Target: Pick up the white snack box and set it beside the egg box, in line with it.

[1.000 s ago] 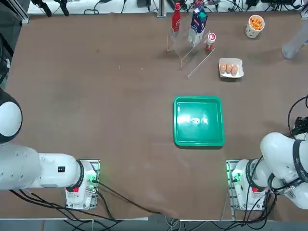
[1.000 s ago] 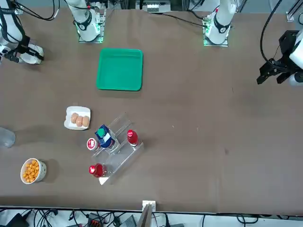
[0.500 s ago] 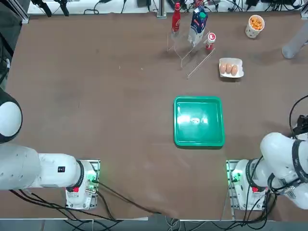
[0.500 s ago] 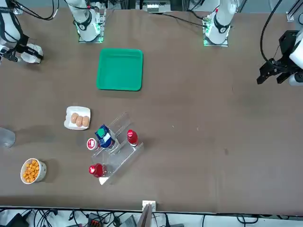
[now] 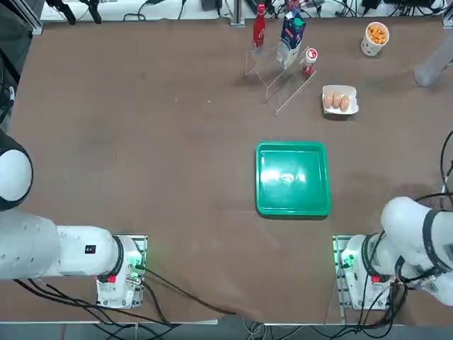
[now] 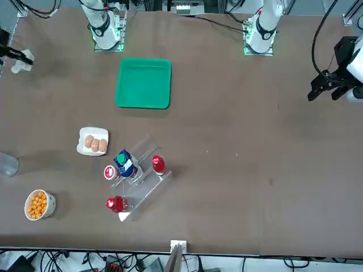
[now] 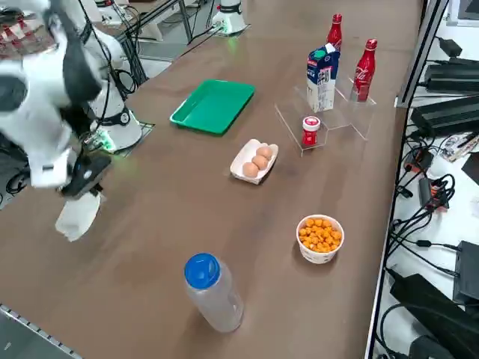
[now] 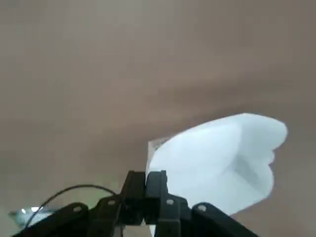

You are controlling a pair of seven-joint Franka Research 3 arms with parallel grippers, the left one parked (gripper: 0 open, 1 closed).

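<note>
Your right gripper had its fingers pressed together on a thin edge of the snack box, which hung off the fingertips, clear of the table. In the side view the box dangled just below the gripper, tilted, near the table's near corner on the robot's right. In the front view it showed only as a white shape at the frame's edge.

Judging from how it hung from one pinched edge, the box was probably very light and thin-walled, likely soft enough to flex or crease. A pinch at the rim would let it swing and twist, so you should have expected it to land askew unless lowered slowly and level. It also looked smooth, so a slip out of the fingers was possible under a quick move.

The egg box lay well away from the gripper, out across the table past open brown surface. The path there was bare. Beyond the egg box stood a clear rack with bottles and a carton, a snack cup off to one side, and a blue-capped bottle nearer the gripper. The green tray sat on the other side. Either long side of the egg box had free room for setting down.
</note>
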